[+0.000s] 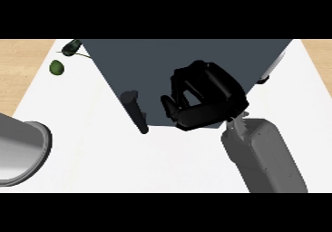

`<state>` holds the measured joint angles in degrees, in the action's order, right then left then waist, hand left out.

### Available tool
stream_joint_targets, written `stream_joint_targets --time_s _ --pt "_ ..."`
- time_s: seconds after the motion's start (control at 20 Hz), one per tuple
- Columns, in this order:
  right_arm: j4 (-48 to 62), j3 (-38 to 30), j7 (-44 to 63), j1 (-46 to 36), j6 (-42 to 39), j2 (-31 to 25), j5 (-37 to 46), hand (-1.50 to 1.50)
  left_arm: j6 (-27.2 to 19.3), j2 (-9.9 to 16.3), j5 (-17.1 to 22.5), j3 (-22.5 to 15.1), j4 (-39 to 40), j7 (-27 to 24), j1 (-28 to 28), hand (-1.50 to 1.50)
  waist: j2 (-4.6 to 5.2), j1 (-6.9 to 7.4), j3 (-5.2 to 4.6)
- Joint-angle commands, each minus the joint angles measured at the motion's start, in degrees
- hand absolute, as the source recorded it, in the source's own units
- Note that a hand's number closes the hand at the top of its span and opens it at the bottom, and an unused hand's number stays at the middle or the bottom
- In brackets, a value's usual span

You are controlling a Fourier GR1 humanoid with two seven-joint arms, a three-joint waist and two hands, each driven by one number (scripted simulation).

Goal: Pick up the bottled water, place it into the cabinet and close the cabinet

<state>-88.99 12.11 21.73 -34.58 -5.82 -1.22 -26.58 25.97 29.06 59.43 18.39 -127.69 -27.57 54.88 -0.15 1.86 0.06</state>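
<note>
No bottled water shows anywhere in the head view. The cabinet [148,59] appears from above as a dark slate block at the top centre. A narrow dark strip, its door [135,111] handle seen from above, sticks out from its front left. My right hand [205,97] hovers over the cabinet's front edge, right of the door handle, with the grey forearm [262,154] running in from the lower right. Its fingers are curled inward toward the thumb, and nothing is visible inside them. The left hand is out of view.
A large grey round-rimmed cylinder [18,149] fills the left edge on the white counter [129,158]. Green plant leaves [57,67] lie at the back left, beside the cabinet's corner. Wooden floor [15,68] shows past the counter's left side.
</note>
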Motion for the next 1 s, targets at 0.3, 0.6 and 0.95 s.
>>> stream_joint_targets --time_s 0.3,0.6,0.95 --pt "16.31 -6.43 -4.82 -10.89 -6.31 -0.99 0.25 1.5 4.73 -2.85 0.93 3.45 1.19 3.14 0.99 -1.5 0.41 0.14 -0.05" --pt "19.76 -7.63 -4.58 -15.09 -5.39 1.14 -1.5 1.5 5.46 -2.78 1.7 2.47 0.7 5.0 0.01 -1.5 0.74 0.88 -0.07" --pt "21.19 -5.45 -4.09 -16.33 -6.81 1.14 -3.8 1.5 7.02 -1.75 4.97 5.64 -1.18 6.54 1.33 -1.5 0.65 1.81 -0.06"
